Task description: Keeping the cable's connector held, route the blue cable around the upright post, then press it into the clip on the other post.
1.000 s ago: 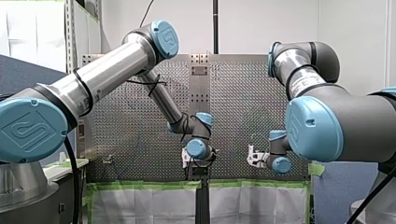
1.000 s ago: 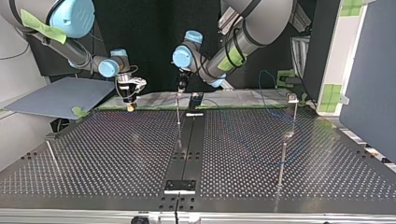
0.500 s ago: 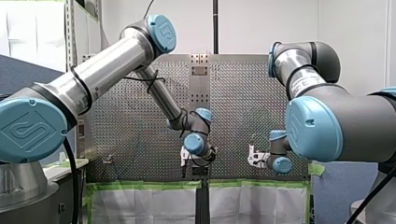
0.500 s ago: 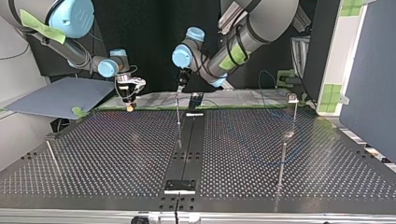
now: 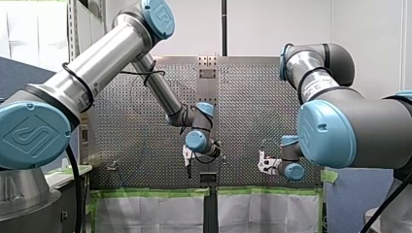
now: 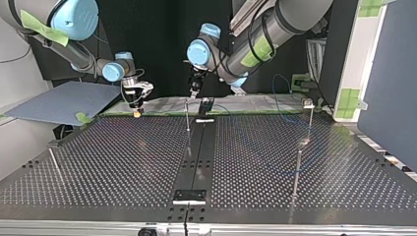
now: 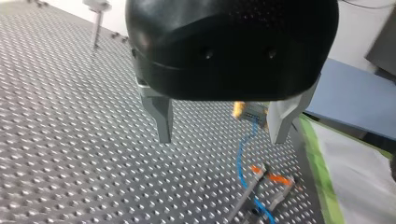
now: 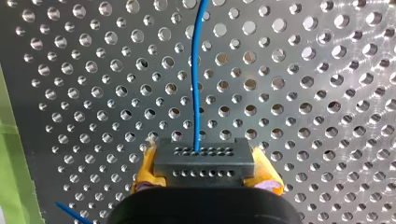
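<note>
See my left tool [image 6: 194, 91] higher than a second ago: lifted off the top of the thin post [image 6: 187, 118] near the arms' edge of the bench [image 6: 123, 162], and shifted a little toward the top view's right. Note its metal fingers [image 7: 161, 116] spread wide in the left wrist view, with nothing between them. Find the blue cable [image 8: 196, 70] leaving the connector [image 8: 204, 161], pinched between the yellow pads [image 8: 267, 177] of my right tool [image 6: 136, 109], low over the bench at the top view's left. Follow the cable in the left wrist view from the connector down to an orange-tipped fork [image 7: 254, 182], probably the clip. Cannot tell whether seated between the prongs or only lying beside them.

Judge the step as the pressing-in, or the check after it. Keep the right tool's pinch firm and its place fixed, to spare the fork any tug. Bring the left tool down straight over the fork, fingers astride the cable, not the prongs. Push gently along the slot's line, without bending the thin post sideways. Draw away upward only, clear of the cable, to avoid hooking it out.
</note>
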